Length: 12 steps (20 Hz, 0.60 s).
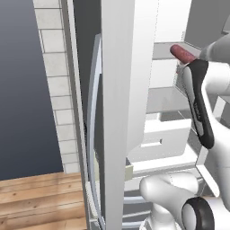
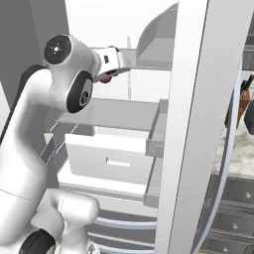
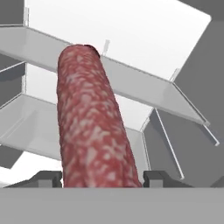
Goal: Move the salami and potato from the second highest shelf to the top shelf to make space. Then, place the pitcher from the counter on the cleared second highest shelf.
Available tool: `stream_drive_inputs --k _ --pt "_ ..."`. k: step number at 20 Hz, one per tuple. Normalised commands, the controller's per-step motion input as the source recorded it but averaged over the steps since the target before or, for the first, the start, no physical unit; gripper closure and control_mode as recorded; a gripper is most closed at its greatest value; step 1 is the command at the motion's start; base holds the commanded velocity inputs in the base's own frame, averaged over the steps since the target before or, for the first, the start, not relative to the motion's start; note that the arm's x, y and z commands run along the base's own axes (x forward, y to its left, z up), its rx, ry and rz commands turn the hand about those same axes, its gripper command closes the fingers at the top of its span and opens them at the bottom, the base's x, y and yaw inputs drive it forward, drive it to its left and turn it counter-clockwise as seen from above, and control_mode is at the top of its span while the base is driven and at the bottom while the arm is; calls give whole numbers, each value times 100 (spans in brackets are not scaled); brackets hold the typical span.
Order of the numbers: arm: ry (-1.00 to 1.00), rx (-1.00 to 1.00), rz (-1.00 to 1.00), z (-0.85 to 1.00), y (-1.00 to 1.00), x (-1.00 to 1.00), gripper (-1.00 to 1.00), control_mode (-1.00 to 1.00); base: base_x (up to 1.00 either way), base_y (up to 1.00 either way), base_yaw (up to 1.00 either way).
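Salami (image 3: 92,122) sits pinched btwn the two fingers (image 3: 43,178), held up in the fridge near the top shelf (image 3: 131,78); looks light, stiff, prob a bit slick, so mid-length grip seems safest.

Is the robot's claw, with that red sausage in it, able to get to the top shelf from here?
Probably yes. The claw is shut on the speckled dark red salami, and the thin pale grey top shelf lies just ahead of the salami's far end, with open space above the panel. Nothing seems to block the way.
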Motion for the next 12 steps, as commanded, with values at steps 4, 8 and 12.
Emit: stream_drive_inputs --k 4,8,12 --pt "0 9 0 9 -22 65 100 -100 0 0 0" --pt "0 9 0 0 -27 72 100 -100 0 0 0" --pt "0 2 0 -4 -7 78 100 -100 0 0 0"
